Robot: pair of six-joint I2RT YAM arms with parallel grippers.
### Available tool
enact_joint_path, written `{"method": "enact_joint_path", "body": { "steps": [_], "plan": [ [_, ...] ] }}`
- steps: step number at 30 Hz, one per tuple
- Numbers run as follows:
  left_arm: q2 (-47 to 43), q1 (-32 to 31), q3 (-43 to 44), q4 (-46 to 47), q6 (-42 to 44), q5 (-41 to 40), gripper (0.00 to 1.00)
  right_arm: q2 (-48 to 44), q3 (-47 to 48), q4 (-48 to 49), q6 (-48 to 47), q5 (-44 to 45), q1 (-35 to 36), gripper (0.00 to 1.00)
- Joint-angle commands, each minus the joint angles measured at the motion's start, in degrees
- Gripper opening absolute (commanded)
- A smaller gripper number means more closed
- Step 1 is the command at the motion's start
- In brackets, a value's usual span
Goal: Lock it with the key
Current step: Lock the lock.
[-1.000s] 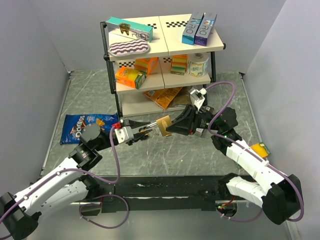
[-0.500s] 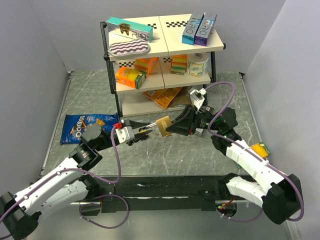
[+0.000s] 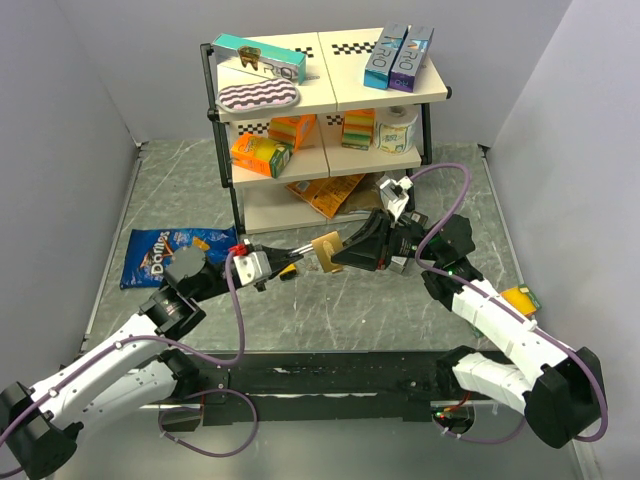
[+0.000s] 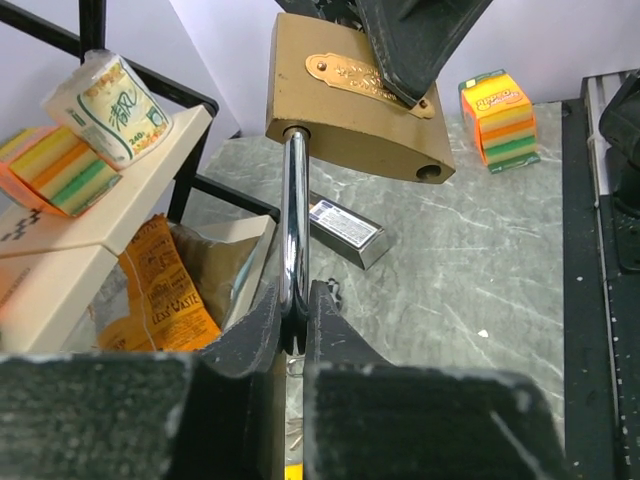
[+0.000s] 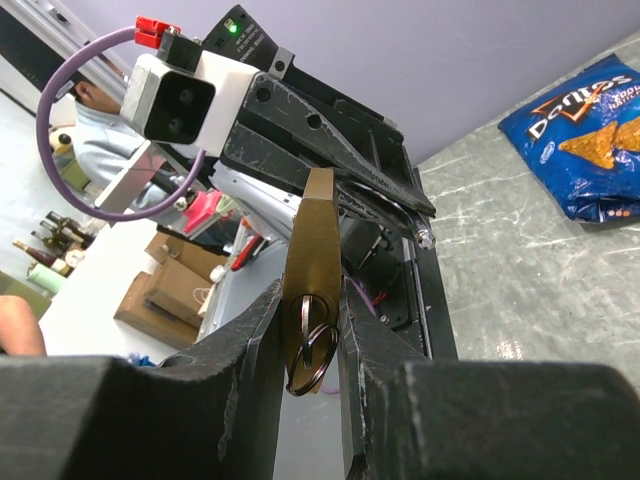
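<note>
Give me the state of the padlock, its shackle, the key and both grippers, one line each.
padlock: unlocked, held off the table between the two arms.
shackle: open; one leg in the body, the other hole empty.
key: appears seated in the keyhole, ring hanging.
left gripper: shut on the shackle.
right gripper: shut on the padlock body.

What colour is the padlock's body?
The padlock is brass gold; the left wrist view shows it best.
</note>
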Motion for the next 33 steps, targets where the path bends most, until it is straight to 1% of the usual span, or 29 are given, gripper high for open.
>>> {"method": "enact_joint_path", "body": {
  "steps": [1,2,3,4,5,6,7,9,10,12,13,15,16,17,18,19,20,21,22,23,24,25,28,31,33],
  "plan": [
    [1.0,-0.3,2.4,0.3,-4.4,0.6,0.01,-1.1,3.2,7.0,-0.8,1.3,0.3,0.0],
    [1.6,-0.3,3.8,0.0,-5.6,0.7,0.01,-1.0,3.2,6.8,-1.5,1.2,0.3,0.0],
    [1.7,-0.3,4.6,-0.4,-6.4,1.1,0.01,-0.9,3.1,6.4,-1.7,1.2,0.3,0.06],
    [1.8,-0.3,5.1,-0.9,-7.9,3.1,0.01,-1.0,3.0,6.3,-2.2,1.1,0.3,0.18],
    [1.7,-0.3,6.2,-1.0,-8.7,4.1,0.01,-1.1,3.0,6.1,-3.3,0.6,0.3,0.34],
    [1.7,-0.3,6.6,-1.0,-9.7,5.5,0.01,-1.1,3.0,5.6,-4.0,0.4,0.3,0.64],
    [1.6,-0.3,7.2,-2.3,-11.6,7.7,0.01,-1.2,3.6,3.1,-4.9,-0.1,0.3,0.73],
    [1.9,-0.3,9.6,-4.2,-13.4,10.2,0.01,-1.8,4.3,-0.5,-9.6,-0.6,0.1,0.98],
    [2.0,-0.3,11.0,-6.1,-14.7,12.6,0.01,-2.9,5.1,-5.6,-14.0,-0.6,-0.1,0.99],
    [2.0,-0.3,12.3,-8.4,-15.2,14.7,0.01,-4.1,5.8,-9.5,-18.4,-1.0,-0.6,0.99],
    [2.0,-0.3,13.5,-10.5,-15.7,16.4,0.01,-5.7,6.1,-13.7,-23.0,-1.1,-0.6,0.99],
    [2.0,-0.3,14.3,-12.3,-15.7,17.5,0.01,-7.3,6.8,-18.2,-27.4,-1.6,-0.9,0.99],
    [1.9,-0.3,15.0,-13.4,-17.7,18.1,0.01,-8.7,7.2,-20.2,-32.0,-2.0,-0.9,0.99],
    [1.8,-0.3,15.1,-14.5,-18.1,19.0,0.01,-9.5,7.7,-25.9,-34.4,-2.1,-0.9,0.99],
    [1.7,-0.3,15.2,-15.0,-18.2,19.5,0.01,-10.2,8.7,-28.3,-36.6,-2.9,-0.9,0.99],
    [1.7,-0.3,15.6,-15.3,-18.7,19.7,0.01,-11.2,9.1,-31.1,-41.7,-3.5,-0.9,0.99],
    [2.1,-0.3,15.8,-15.8,-18.7,21.4,0.01,-11.6,9.7,-36.5,-44.4,-4.1,-0.9,0.99],
    [2.4,-0.3,16.3,-18.2,-18.7,22.4,0.01,-12.0,11.1,-40.5,-46.9,-5.6,-0.9,0.99],
    [2.9,-0.3,17.6,-19.3,-18.4,23.5,0.01,-12.4,11.9,-43.5,-52.5,-6.5,-1.0,0.99],
    [4.1,-0.3,18.2,-20.7,-18.5,24.6,0.01,-12.4,12.3,-45.8,-55.9,-8.0,-0.9,0.99],
    [4.6,-0.3,18.8,-22.8,-18.7,26.8,0.01,-12.6,13.4,-51.3,-58.4,-9.0,-0.9,0.99],
    [5.6,-0.3,19.7,-23.6,-18.8,27.7,0.01,-12.5,13.9,-53.4,-62.7,-10.7,-0.9,0.99],
    [6.1,-0.3,19.9,-23.0,-21.0,28.5,0.01,-11.8,15.1,-60.8,-70.1,-13.0,-0.5,0.99],
    [6.7,-0.5,20.3,-22.5,-22.3,27.4,0.01,-9.4,16.4,-63.9,-71.9,-12.2,0.2,0.99],
    [7.1,-0.8,20.9,-23.5,-22.4,26.0,0.01,-7.8,17.9,-64.4,-71.3,-12.6,0.6,0.94]
  ]
}}
